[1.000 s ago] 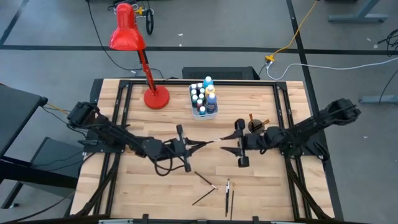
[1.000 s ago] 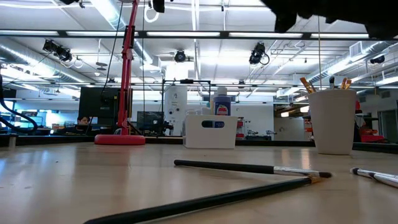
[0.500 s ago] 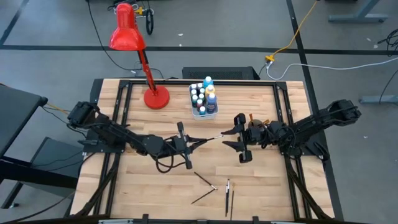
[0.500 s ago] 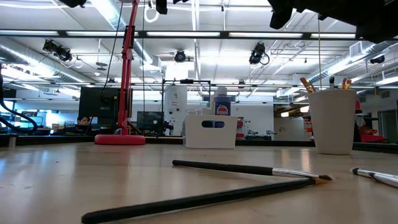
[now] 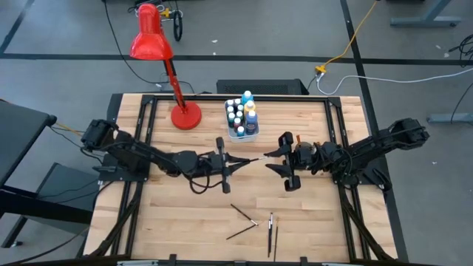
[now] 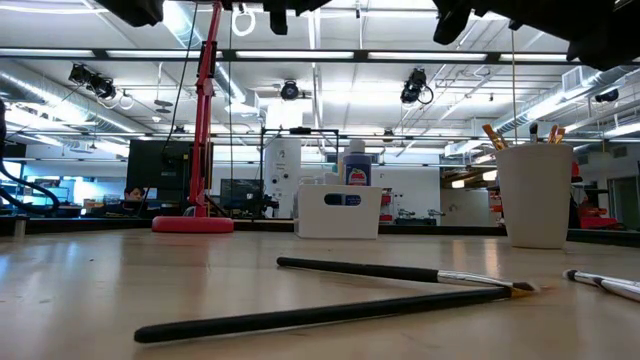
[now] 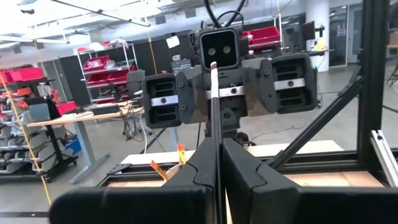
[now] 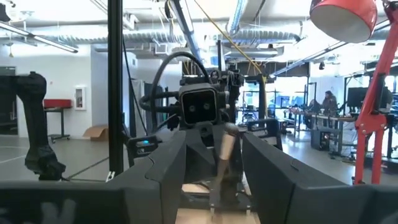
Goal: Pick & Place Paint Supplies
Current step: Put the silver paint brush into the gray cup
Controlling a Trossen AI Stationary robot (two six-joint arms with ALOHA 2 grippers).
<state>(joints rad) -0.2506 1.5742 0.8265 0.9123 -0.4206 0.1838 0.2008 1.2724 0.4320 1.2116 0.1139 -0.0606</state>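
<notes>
Paintbrush [image 5: 253, 159] tip (blurred) between grippers

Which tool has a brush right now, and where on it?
The left tool is shut on a paintbrush, gripping its handle end; its bristle end points between the open right tool's fingers.

red desk lamp [image 5: 168, 66], white tub [image 6: 340, 211], white cup [image 6: 534, 194].
</notes>
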